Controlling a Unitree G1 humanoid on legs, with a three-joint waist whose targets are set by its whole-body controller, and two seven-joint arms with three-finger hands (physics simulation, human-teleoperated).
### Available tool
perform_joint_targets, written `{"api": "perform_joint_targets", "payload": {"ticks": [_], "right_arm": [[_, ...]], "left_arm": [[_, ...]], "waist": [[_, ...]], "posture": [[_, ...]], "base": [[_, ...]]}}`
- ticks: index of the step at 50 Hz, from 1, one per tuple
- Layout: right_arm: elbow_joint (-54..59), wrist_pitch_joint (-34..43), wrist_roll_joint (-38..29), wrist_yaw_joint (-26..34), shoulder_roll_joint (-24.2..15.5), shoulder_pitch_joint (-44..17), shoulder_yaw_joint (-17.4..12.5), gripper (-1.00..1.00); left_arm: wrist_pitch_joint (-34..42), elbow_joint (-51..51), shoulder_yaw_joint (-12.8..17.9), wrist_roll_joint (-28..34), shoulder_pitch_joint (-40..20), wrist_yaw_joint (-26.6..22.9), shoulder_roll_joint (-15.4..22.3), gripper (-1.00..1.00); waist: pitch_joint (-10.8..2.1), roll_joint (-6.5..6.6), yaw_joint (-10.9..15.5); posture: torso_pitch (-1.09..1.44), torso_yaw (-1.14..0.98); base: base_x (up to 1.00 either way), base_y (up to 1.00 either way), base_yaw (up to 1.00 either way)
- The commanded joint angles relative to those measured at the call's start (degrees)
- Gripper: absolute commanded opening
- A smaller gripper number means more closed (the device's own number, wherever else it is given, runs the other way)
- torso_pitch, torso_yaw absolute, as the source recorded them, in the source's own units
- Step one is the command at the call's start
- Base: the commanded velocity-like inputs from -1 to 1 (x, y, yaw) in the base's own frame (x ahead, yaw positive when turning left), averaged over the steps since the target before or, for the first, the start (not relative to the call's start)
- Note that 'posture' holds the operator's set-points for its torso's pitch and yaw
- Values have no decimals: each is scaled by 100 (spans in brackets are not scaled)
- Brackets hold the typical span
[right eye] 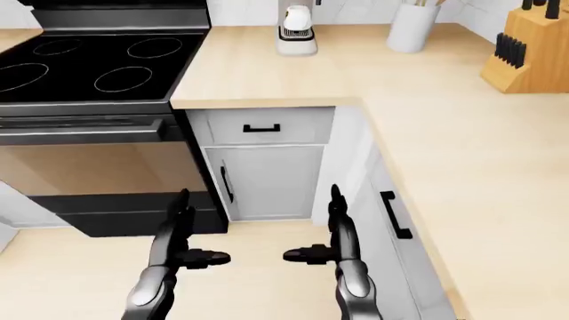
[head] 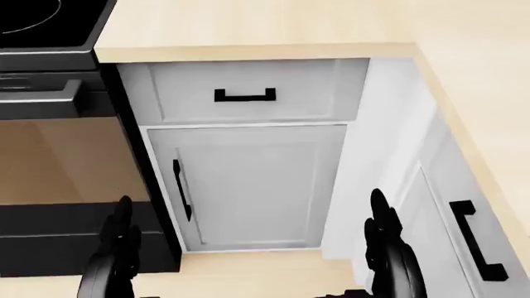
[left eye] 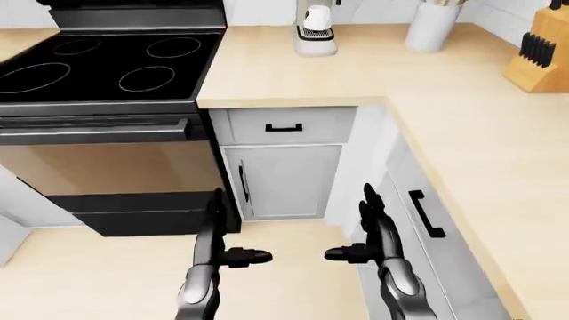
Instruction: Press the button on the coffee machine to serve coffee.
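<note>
Pale wood counter edge lies well beyond both empty, spread hands, left hand and right hand; coffee machine farther still.

Coffee machine: small, pale grey-white body, only its lower part visible, cut off by the top edge of the left-eye view. Stands upright on the light wood surface, to the right of the black stove. A white cup sits on its tray. Button not discernible.
</note>
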Motion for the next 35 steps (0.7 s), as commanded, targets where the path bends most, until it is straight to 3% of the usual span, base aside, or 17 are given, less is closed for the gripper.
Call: {"api": "perform_joint_targets", "payload": {"ticks": [1,3,4,5,7,8,18,21,29,35], "right_arm": [[-445,-407,128,-20,-19,-137,-104,100],[-207,-536,148,-23,-55,-212,-154,100],[-227,-540,155,-15,-59,-184,-150,100],[-305,-506,120,-26,-55,-146,-120,100],[-296,-523,77,-42,-61,-151,-111,100],[-302,-519,83,-40,-56,-157,-111,100],[-601,-373,-61,-40,-67,-91,-77,100],[-996,-22,-158,-63,-105,-159,-89,100],[-1894,1118,-124,-103,-139,-383,-240,100],[-2584,2283,-162,-107,-262,-836,-335,100]], "left_arm": [[-128,-754,83,-287,-77,-102,0,100],[-109,-765,128,-354,-77,-78,7,100],[-168,-683,146,-370,-92,-67,9,100],[-154,-720,122,-344,-73,-52,11,100],[-9,-918,103,-366,-22,-40,5,100],[24,-959,114,-375,-16,-30,9,100],[55,-979,108,-430,7,-32,-4,100],[310,-1294,111,-469,65,-28,9,100],[1596,-2212,391,-635,-368,50,189,100],[2601,-2609,583,-785,-1089,180,369,100]], "waist": [[-5,-45,-12],[-354,0,43],[-295,0,42],[-93,-38,32],[-399,-45,48],[-428,-41,48],[-474,-21,49],[-501,-23,47],[-512,-21,50],[-506,-16,56]], "posture": [[0,0],[0,0],[0,0],[0,0],[0,0],[0,0],[0,0],[0,0],[0,0],[0,0]], "base": [[0,0,0],[0,0,0],[0,0,0],[0,0,0],[0,0,0],[0,0,0],[0,0,0],[0,0,0],[0,0,0],[0,0,0]]}}
